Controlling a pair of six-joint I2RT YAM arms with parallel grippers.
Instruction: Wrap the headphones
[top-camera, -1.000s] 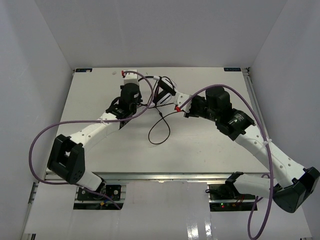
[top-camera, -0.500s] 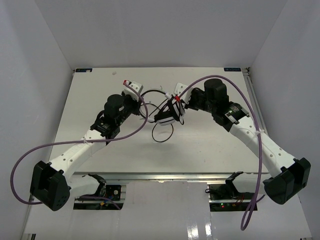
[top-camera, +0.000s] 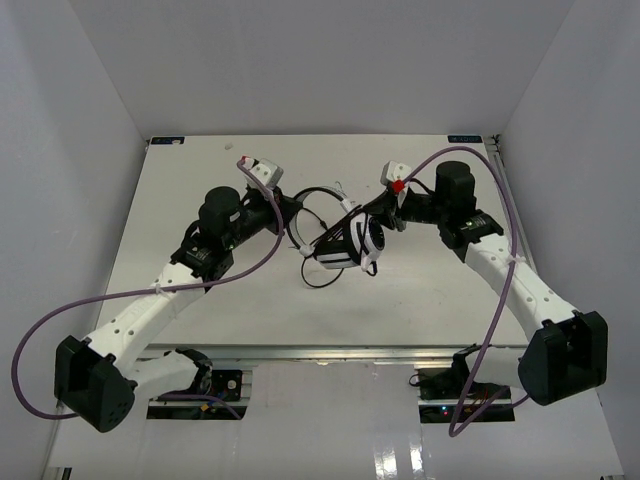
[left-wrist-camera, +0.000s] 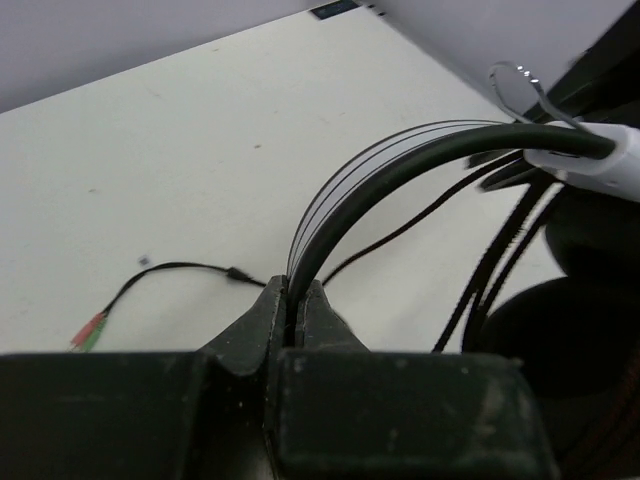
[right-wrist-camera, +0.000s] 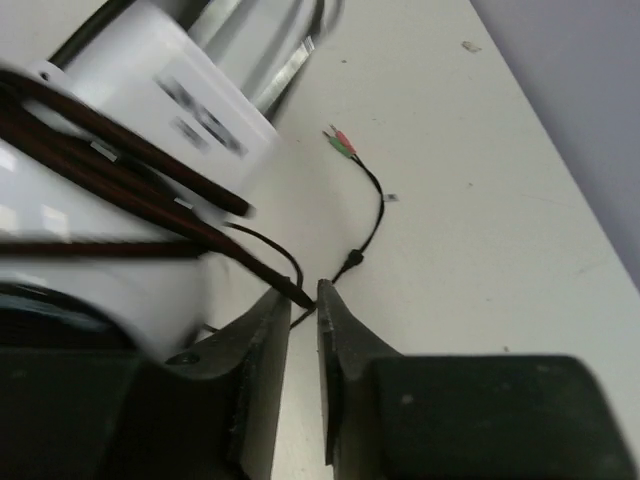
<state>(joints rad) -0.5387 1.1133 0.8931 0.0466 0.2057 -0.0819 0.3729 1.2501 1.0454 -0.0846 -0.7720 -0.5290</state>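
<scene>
The headphones (top-camera: 350, 243) hang in mid-table between both arms, white cups with black pads. My left gripper (top-camera: 291, 215) is shut on the black headband (left-wrist-camera: 400, 170), which arcs up and to the right out of the jaws (left-wrist-camera: 295, 300). An ear pad (left-wrist-camera: 570, 330) fills the right of that view. My right gripper (top-camera: 383, 214) sits at the right of the white ear cup (right-wrist-camera: 130, 160). Its jaws stand a narrow gap apart, and a strand of the thin black cable (right-wrist-camera: 270, 270) ends loosely at the tips (right-wrist-camera: 304, 297). The pink and green plugs (right-wrist-camera: 340, 143) lie on the table.
The white table (top-camera: 200, 290) has walls on three sides close to its edges. Thick purple arm cables loop out on the left (top-camera: 60, 310) and the right (top-camera: 500, 310). A short cable loop (top-camera: 318, 277) lies under the headphones.
The left arm has moved the headphones a little toward the near side of the table. The right jaws have parted a little; the left grip holds.
</scene>
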